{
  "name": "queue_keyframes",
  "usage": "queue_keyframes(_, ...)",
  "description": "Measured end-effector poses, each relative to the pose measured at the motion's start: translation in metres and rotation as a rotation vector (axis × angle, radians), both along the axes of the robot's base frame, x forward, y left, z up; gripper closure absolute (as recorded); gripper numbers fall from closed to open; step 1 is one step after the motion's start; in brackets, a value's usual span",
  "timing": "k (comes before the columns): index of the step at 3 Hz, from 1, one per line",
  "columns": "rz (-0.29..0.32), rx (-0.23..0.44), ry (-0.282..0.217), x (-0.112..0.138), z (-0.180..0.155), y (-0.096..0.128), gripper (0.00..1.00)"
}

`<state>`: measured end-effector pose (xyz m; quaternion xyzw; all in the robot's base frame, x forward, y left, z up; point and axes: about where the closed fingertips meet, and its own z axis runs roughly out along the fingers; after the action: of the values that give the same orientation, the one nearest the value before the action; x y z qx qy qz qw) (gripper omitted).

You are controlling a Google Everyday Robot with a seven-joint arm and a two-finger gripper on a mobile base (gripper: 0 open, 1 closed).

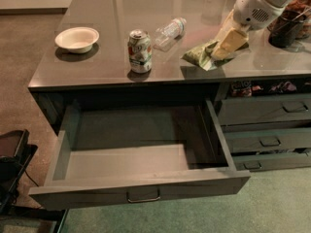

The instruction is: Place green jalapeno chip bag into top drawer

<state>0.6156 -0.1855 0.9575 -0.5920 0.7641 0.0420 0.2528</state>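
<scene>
**Gripper lifts chip bag off the counter**

The gripper (224, 46) holds the green chip bag (200, 56) above the counter near its front edge, right of centre. A can (140, 51), bottle (170, 31) and bowl (77, 39) sit toward the left edge. Below, the top drawer (97, 194) stands open.

Countertop (116, 13): bowl (77, 39), soda can (139, 51), bottle (170, 32) on side, chip bag (199, 57) held above it in jaws, right.
</scene>
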Motion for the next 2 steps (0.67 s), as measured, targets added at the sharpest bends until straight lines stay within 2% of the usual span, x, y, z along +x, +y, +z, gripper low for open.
queue_keyframes(1,0.000,0.000,0.000,0.000,0.000,0.000,1.00)
queue_keyframes(2,0.048,-0.011,0.004,-0.018,0.008,0.001,1.00)
